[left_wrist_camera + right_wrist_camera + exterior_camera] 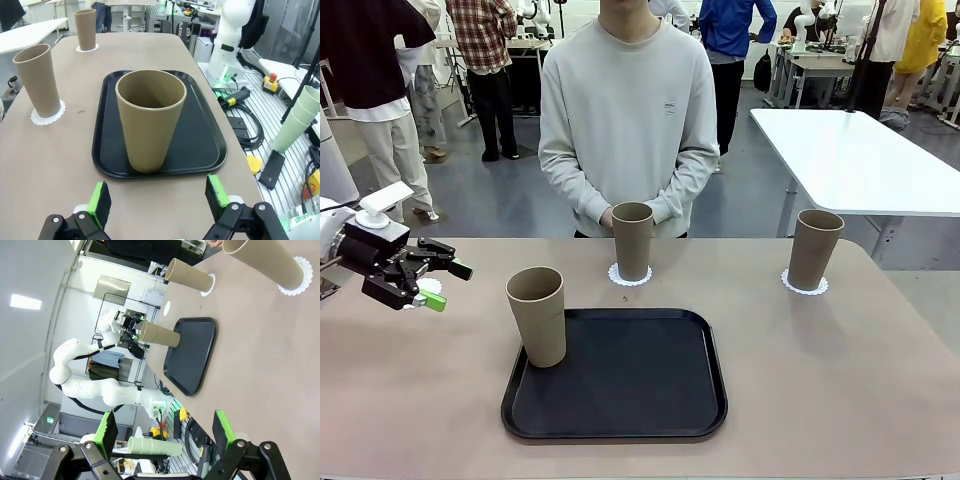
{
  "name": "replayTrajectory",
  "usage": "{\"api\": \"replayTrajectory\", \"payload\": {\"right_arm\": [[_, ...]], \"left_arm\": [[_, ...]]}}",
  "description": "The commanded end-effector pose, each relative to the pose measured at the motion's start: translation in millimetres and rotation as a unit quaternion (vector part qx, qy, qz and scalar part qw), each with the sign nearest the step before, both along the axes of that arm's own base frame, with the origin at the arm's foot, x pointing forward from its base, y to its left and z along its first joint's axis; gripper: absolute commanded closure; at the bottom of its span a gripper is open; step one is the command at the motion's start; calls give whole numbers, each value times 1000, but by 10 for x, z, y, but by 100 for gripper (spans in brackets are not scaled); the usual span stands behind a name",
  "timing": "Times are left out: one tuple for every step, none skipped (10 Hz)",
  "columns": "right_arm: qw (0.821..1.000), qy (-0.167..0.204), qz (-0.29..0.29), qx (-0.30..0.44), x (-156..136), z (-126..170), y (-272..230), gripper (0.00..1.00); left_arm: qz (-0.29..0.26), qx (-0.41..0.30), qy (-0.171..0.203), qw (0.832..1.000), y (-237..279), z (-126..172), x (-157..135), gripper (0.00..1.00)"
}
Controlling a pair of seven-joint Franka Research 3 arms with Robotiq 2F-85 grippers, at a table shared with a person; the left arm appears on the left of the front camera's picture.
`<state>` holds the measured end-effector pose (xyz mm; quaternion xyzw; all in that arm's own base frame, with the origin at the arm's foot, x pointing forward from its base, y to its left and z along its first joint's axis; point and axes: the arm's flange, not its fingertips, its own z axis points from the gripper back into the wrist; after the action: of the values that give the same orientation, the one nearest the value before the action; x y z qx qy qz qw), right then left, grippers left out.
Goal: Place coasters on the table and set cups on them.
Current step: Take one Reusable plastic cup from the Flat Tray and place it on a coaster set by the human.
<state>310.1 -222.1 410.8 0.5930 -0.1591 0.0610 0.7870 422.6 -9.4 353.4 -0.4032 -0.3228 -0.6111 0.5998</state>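
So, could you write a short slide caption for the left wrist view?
Open left gripper faces the last cup on the black tray; two cups already on coasters.

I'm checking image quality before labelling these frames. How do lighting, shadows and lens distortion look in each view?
Front view: even overhead light, soft shadows beside the cups on the table, all sharp. Left wrist view: wide-angle stretch makes the nearest cup loom over the tray; the left gripper is slightly soft. Right wrist view: rolled sideways, a bright ceiling light, and the right gripper in focus.
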Motion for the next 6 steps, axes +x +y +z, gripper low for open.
{"api": "replayTrajectory", "payload": {"right_arm": [[1000, -2, -1, 4, -16, -14, 1, 0], [1000, -2, -1, 4, -16, -14, 1, 0], [1000, -2, -1, 4, -16, -14, 1, 0], [1000, -2, -1, 4, -16, -14, 1, 0], [1000, -2, -1, 4, -16, -14, 1, 0], [1000, -2, -1, 4, -16, -14, 1, 0]], "left_arm": [[2, -4, 4, 1000, 6, 24, -18, 0], [2, -4, 4, 1000, 6, 24, -18, 0], [2, 0, 1, 1000, 20, 1, -2, 0], [-7, -15, -15, 1000, -4, -137, -52, 0], [-10, -22, -23, 999, -31, -270, -45, 0], [-5, -27, -29, 999, -81, -429, -44, 0]]}}
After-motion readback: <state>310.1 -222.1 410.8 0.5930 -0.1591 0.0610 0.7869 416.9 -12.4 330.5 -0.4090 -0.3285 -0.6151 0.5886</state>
